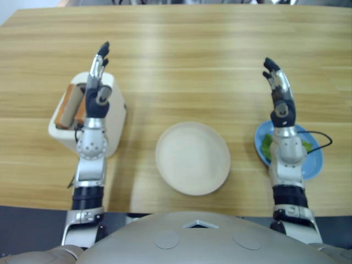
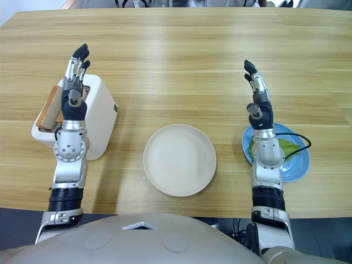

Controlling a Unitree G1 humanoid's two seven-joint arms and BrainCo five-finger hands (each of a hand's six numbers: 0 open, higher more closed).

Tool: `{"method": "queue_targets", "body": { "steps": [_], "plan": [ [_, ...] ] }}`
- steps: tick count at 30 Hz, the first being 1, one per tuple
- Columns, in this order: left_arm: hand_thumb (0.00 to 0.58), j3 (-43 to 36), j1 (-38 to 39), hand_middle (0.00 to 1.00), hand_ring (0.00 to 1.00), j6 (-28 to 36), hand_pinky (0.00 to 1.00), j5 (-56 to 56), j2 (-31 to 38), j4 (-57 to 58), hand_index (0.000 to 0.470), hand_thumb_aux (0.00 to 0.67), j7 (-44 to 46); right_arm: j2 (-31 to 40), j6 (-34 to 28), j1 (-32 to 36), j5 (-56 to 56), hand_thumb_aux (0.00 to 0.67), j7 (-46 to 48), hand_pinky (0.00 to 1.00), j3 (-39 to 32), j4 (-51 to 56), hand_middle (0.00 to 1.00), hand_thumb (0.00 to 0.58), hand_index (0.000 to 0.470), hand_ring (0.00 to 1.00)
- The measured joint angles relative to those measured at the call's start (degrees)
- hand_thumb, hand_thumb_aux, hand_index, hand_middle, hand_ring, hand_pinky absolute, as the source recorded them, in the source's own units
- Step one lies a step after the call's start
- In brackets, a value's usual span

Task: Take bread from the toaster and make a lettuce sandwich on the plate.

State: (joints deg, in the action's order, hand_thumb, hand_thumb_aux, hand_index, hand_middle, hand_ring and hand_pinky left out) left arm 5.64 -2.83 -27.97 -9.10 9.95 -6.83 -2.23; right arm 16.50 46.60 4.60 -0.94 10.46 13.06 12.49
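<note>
brown bread slices (image 2: 50, 106) sit in white boxy toaster (image 2: 102, 116), round cream plate (image 2: 180, 160) bare — left hand (image 2: 74, 77), right hand (image 2: 258, 99) open, empty — all steps remain.

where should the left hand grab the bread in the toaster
Take the bread by its exposed top edge, pinching across the two flat faces. Come from above and pull up: the rest is sunk in the toaster, whose walls block the sides. The left hand is open near it.
</note>
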Motion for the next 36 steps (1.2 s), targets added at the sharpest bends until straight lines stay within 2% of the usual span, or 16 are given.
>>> {"method": "queue_targets", "body": {
  "steps": [9,23,30,32,36],
  "plan": [
    [0.0,0.5,1.9,0.0,0.0,0.1,0.0,-1.0,2.0,-2.6,0.0,0.0,0.9,0.1,-1.6,0.2,0.6,0.0,-0.4,0.0,-2.0,-4.5,0.0,0.0,0.0,0.0],
    [0.0,3.0,2.0,0.0,0.0,0.8,0.0,1.1,3.2,-1.7,0.0,0.0,0.0,2.0,-2.6,-1.5,0.9,0.0,-2.6,0.0,0.3,-4.3,0.0,0.0,0.0,0.0],
    [0.0,13.5,7.4,0.0,0.0,3.6,0.0,-1.6,15.5,-6.5,0.0,0.0,2.9,4.7,-2.4,-3.5,0.9,0.0,-1.9,0.0,0.7,-4.5,0.0,0.0,0.0,0.0],
    [0.0,20.6,10.6,0.0,0.0,6.7,0.0,-4.1,23.0,-9.2,0.0,0.0,5.5,5.7,-2.4,-5.2,1.0,0.0,-1.9,0.0,1.0,-5.8,0.0,0.0,0.0,0.0],
    [0.0,30.9,14.6,0.0,0.0,11.6,0.0,-6.5,32.1,-11.8,0.0,0.0,10.6,5.9,-2.4,-7.1,1.1,0.0,-2.3,0.0,2.0,-8.4,0.0,0.0,0.0,0.0]
  ]
}}
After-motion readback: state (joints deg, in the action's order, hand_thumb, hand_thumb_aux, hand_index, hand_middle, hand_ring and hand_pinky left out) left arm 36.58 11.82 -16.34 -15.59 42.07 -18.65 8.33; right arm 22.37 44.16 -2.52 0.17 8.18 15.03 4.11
